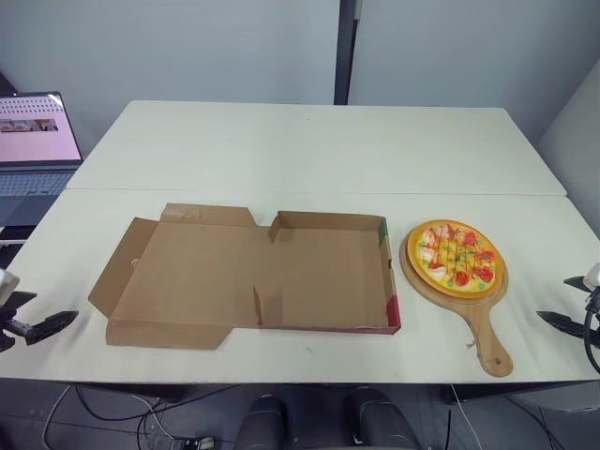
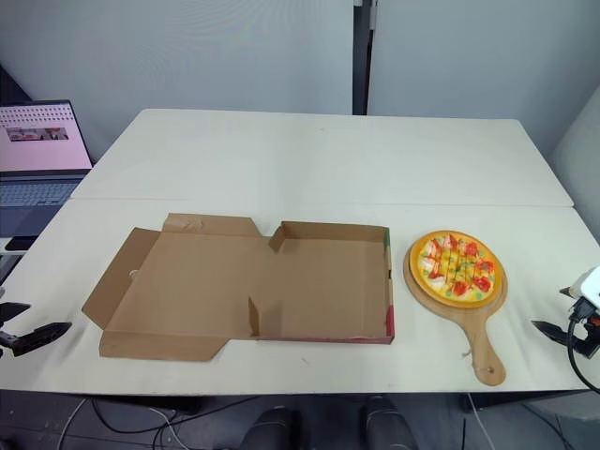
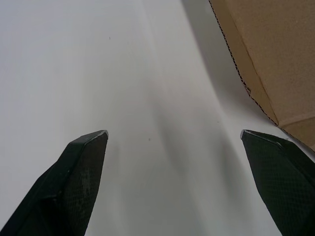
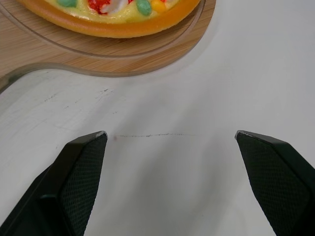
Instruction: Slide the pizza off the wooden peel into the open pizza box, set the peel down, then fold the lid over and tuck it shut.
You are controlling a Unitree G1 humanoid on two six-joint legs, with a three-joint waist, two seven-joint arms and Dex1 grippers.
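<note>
a pizza box (image 1: pixel 319 281) lies open on the near half of a white table (image 1: pixel 309 150), its shallow tray on the right and its lid (image 1: pixel 183 267) spread flat to the left, with the side flaps folded out. the tray holds nothing. just to the right of the box sits a wooden peel (image 1: pixel 419 284), with a thin strip of table between its round head and the box's right wall. the pizza (image 1: pixel 457 257), bright with red, yellow and green toppings, rests on the middle of the round head, inside the wooden rim. the handle (image 1: pixel 489 339) runs toward the near edge of the table and slightly to the right, and its end lies close to that edge. the left gripper (image 1: pixel 49 309) hangs at the near left corner of the table, left of the lid and apart from it; its two black fingers (image 3: pixel 81 167) are spread wide, with bare tabletop between them and the lid's cardboard edge just beyond one tip. the right gripper (image 1: pixel 556 298) hangs at the near right, to the right of the handle and apart from it; its fingers (image 4: pixel 78 172) are also spread wide over bare tabletop, holding nothing, with the peel's rim and the pizza's crust just ahead of the tips. a laptop (image 1: pixel 37 141) with a lit pink screen stands off the far left side of the table.
</note>
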